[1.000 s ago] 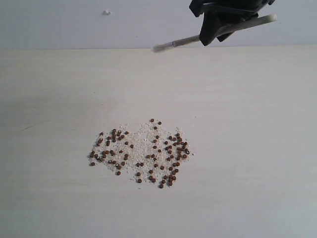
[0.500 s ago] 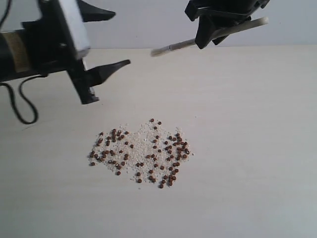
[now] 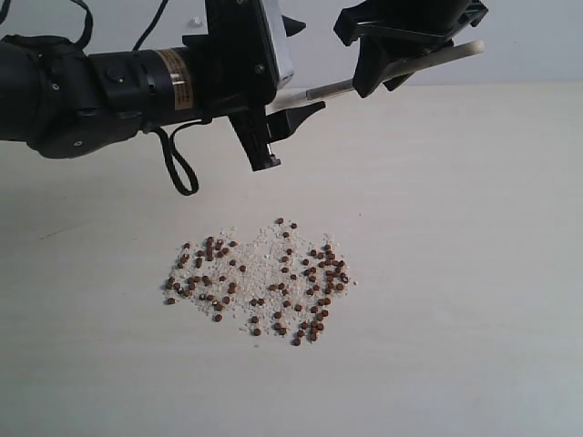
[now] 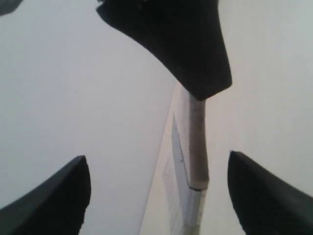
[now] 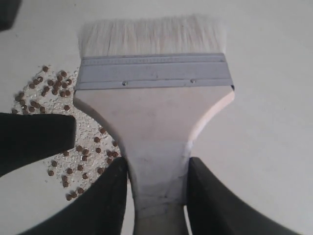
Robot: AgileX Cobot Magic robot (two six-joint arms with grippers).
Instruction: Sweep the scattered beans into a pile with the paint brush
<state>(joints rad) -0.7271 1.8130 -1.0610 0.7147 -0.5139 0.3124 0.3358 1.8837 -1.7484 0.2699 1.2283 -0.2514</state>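
The beans lie scattered with white grains in a loose patch in the middle of the table; in the right wrist view the beans show beside the brush. The paint brush hangs nearly level above the table's far edge, and my right gripper is shut on its handle. Its wide pale handle, silver ferrule and cream bristles fill the right wrist view, with the right gripper clamped on the neck. My left gripper is open, its jaws on either side of the bristle end. From the left gripper the brush shows edge-on.
The left arm stretches from the left across the back of the table, with a black cable loop hanging under it. A pale wall rises behind the table's far edge.
The left arm came in from the left and moved right until its open jaws reached the brush's bristle end. The right gripper and brush drifted slightly left. The beans have not moved.
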